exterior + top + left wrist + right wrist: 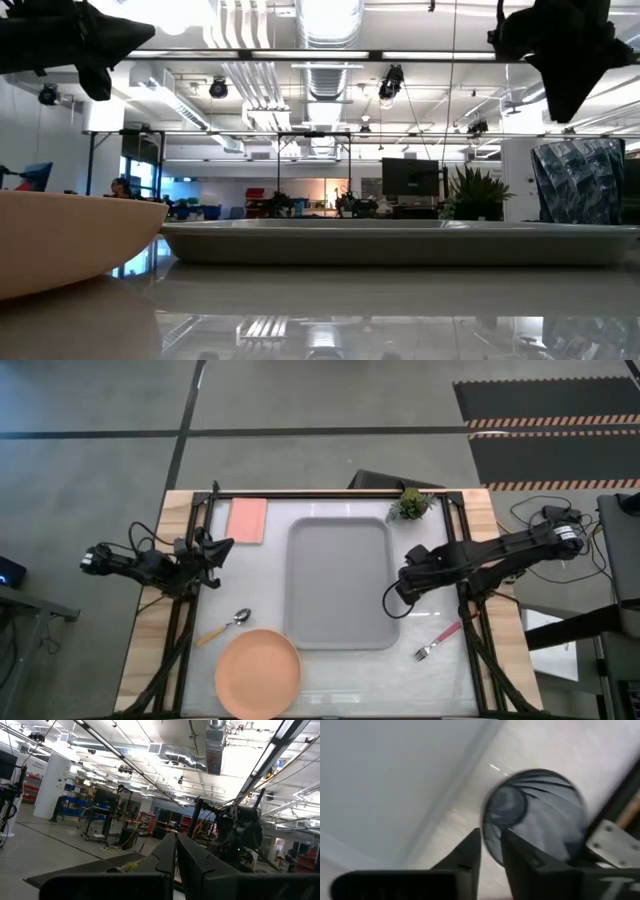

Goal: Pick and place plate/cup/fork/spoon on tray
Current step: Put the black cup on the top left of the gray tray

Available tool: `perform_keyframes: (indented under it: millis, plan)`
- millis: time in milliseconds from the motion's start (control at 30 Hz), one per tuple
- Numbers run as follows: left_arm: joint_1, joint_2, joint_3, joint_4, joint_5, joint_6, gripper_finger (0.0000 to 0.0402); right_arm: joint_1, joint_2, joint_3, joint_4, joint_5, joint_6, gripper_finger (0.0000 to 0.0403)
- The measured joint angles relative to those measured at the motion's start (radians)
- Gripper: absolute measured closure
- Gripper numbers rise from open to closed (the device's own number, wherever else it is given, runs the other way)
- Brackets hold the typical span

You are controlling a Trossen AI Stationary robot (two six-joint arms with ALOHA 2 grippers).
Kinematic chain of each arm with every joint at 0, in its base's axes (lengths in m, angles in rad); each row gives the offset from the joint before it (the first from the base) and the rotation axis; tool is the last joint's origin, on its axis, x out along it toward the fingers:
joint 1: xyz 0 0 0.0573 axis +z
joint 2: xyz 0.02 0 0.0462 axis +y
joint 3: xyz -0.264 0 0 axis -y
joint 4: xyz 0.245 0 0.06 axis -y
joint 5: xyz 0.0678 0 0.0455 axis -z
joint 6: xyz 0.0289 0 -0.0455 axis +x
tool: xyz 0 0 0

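A: What did the counter [340, 678] carry, starting from the biggest piece?

B: The light grey tray [338, 582] lay in the middle of it, bare inside. Everything else I place against that tray.

A: The plate?

B: The salmon-orange plate [258, 672] sat off the tray's near left corner, close to the rim but apart from it. In the low view its side [70, 240] filled the left foreground, with the tray's rim [400, 243] behind it.

A: And the arms?

B: The left arm waited well left of the tray, its pincer [217, 550] pointing toward the tray's far left corner. In its own wrist view the two fingers [167, 855] lay nearly together, with only a thin slit between them and nothing held. The right pincer [403, 588] hung just off the tray's right edge. Its fingers [470, 851] stood almost closed too, holding nothing.

A: Where was the cup?

B: The dark grey-blue cup [535, 817] stood on the counter just right of the tray, beneath the right pincer and free of its fingers. The low view showed it upright [577, 182] beyond the tray's right end.

A: The cutlery?

B: The fork [438, 641] lay off the tray's near right corner, and the spoon [224, 627] lay left of the tray, just beyond the plate.
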Motion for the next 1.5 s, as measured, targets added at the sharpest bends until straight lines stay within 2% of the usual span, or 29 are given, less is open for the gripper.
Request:
perform_keyframes:
  millis: [167,267,533,800,1200,1500]
  plan:
    - [0.000,0.000,0.000,0.000,0.000,0.000,0.0402,0.000,0.008,-0.030,0.030,0.033,-0.018,0.0276]
    - [0.000,0.000,0.000,0.000,0.000,0.000,0.0402,0.000,0.015,-0.044,0.032,0.055,-0.043,0.0255]
    - [0.000,0.007,0.000,0.000,0.000,0.000,0.0402,0.000,0.017,-0.103,0.113,0.078,-0.066,0.0243]
    - [0.000,0.018,0.000,-0.001,0.000,0.000,0.0402,0.000,0.017,-0.160,0.162,0.078,-0.063,0.0270]
    - [0.000,0.018,0.000,0.000,0.000,0.000,0.0402,0.000,0.017,-0.160,0.173,0.072,-0.063,0.0386]
    - [0.000,0.019,0.000,-0.001,0.000,0.000,0.0402,0.000,0.017,-0.132,0.149,0.069,-0.079,0.0393]
